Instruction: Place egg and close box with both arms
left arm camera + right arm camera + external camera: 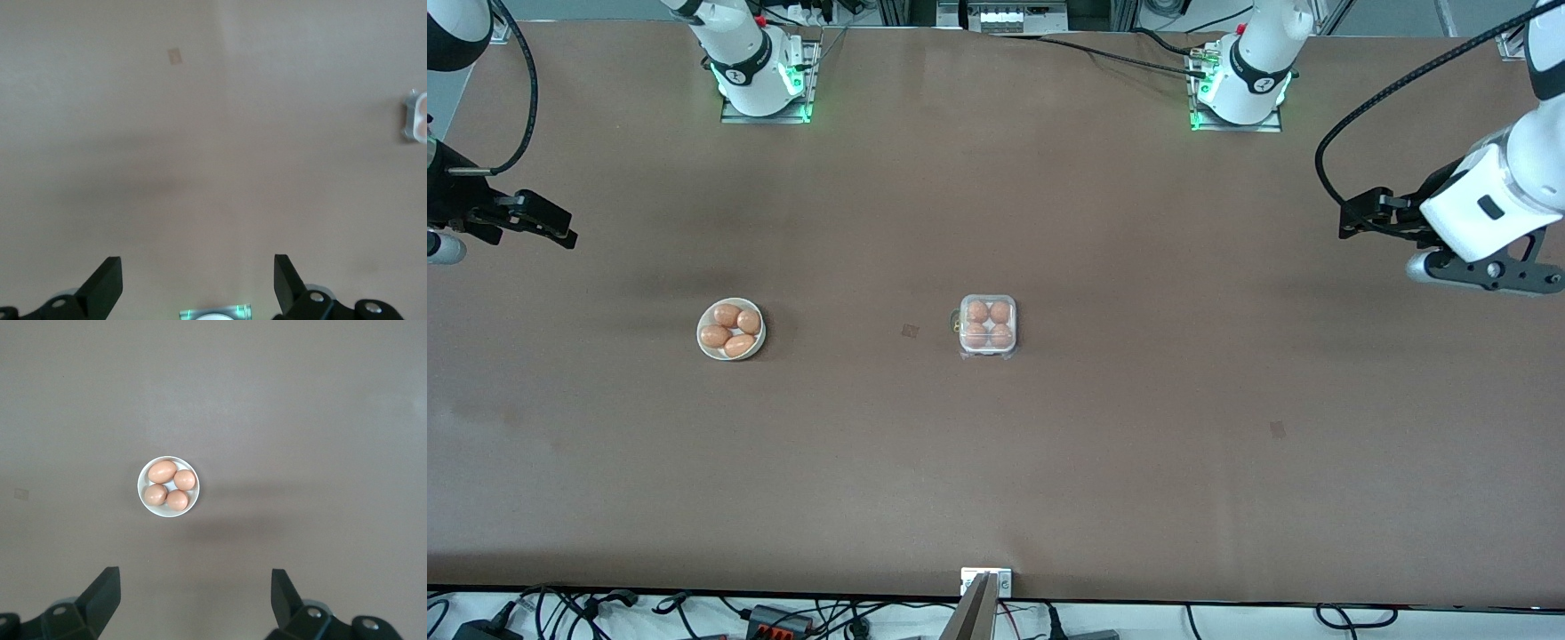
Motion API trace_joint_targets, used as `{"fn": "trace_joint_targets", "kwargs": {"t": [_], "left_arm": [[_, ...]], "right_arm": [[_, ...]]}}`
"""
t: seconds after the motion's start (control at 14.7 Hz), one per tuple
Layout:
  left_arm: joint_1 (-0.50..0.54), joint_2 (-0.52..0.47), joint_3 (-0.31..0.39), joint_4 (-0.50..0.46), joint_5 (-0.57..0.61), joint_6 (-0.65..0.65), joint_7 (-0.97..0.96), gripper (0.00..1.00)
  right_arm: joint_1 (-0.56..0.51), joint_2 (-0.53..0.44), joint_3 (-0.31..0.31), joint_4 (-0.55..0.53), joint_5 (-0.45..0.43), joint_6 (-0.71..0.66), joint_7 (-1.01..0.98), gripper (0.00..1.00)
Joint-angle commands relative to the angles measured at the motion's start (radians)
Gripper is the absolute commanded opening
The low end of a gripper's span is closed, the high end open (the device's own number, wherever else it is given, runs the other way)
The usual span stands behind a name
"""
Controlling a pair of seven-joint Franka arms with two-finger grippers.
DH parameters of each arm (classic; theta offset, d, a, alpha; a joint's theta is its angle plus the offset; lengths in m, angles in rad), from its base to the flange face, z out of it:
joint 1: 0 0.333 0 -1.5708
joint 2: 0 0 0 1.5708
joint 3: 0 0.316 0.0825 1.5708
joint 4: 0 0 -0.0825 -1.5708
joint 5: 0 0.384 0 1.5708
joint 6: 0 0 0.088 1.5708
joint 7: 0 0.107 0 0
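The box stands mid-table, a white tray holding several orange-brown eggs, one in every cell. Its clear lid appears to lie down over them. Its edge also shows in the left wrist view. My left gripper hangs open and empty over the left arm's end of the table, well away from the box; its own view shows bare table between the fingers. My right gripper hangs open and empty over the right arm's end.
A round white bowl with several more eggs sits toward the right arm's end, level with the box; it also shows in the right wrist view. Small square marks dot the brown table. A metal bracket sits at the front edge.
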Motion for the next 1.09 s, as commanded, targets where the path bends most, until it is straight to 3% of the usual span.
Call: {"fn": "trace_joint_targets", "kwargs": {"t": [0.0,0.14,0.34,0.48,0.68,1.02], "left_arm": [[-0.041,-0.167,0.038,-0.274,-0.01,0.207,-0.104,1.0],[-0.042,-0.204,0.041,-0.351,-0.012,0.285,-0.129,1.0],[-0.026,-0.205,0.042,-0.372,-0.009,0.392,-0.088,1.0],[-0.026,-0.216,0.042,-0.37,0.011,0.385,-0.049,1.0],[-0.021,-0.225,0.041,-0.323,0.019,0.274,-0.046,1.0],[-0.021,-0.222,0.038,-0.309,0.021,0.265,-0.046,1.0]], "right_arm": [[0.0,-0.017,0.001,-0.017,-0.016,-0.001,-0.003,1.0],[-0.002,-0.015,0.001,-0.017,-0.013,0.0,-0.005,1.0],[0.0,-0.017,0.001,-0.018,-0.015,-0.003,-0.013,1.0],[0.0,-0.017,0.003,-0.017,-0.013,-0.012,-0.013,1.0],[0.002,-0.017,0.003,-0.017,-0.013,-0.023,-0.013,1.0],[-0.002,-0.017,0.001,-0.015,-0.013,-0.024,-0.013,1.0]]}}
